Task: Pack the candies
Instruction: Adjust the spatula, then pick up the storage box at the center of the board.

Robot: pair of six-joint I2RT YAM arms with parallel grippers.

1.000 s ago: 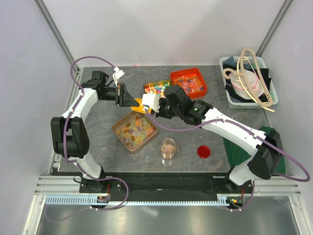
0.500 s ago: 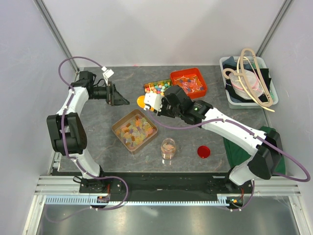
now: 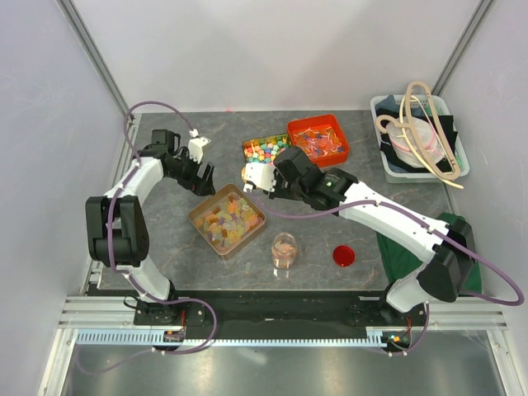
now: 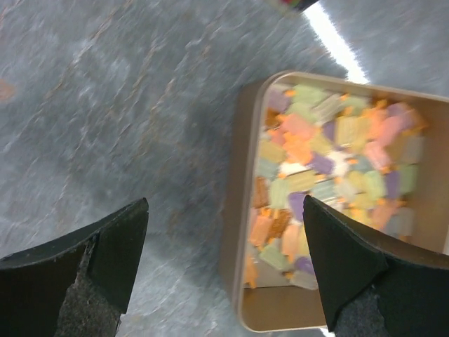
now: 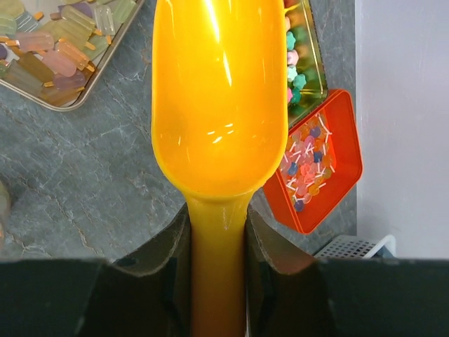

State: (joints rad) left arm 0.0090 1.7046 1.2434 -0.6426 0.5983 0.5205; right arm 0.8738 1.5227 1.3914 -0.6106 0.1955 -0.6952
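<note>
Left hand (image 3: 200,180), seen from above, hangs with its fingers spread wide and nothing between them, just beside the far-left edge of the shallow tan tray (image 3: 195,218) that holds the candies (image 3: 228,220). I take it to be moving in to grip the tray's edge. Right hand (image 3: 257,177) is clamped on a yellow scoop (image 3: 245,172) just beyond the tray's far corner. A glass jar (image 3: 284,250) sits open on the worktop (image 3: 165,247) near the tray, its red lid (image 3: 344,256) set aside, likely so the scoop can tip candies in. From the left wrist, the black fingers (image 4: 119,239) stand far apart one over bare worktop and one over the candies, the tray's left wall below the gap. From the right wrist, the fingers (image 5: 175,260) pinch the scoop's handle, which leaves its bowl free. The bowl is empty, between the tan tray, a tin of bright cubes (image 5: 305,63) and an orange box (image 5: 319,165). No lettering or brand can be read anywhere.
</note>
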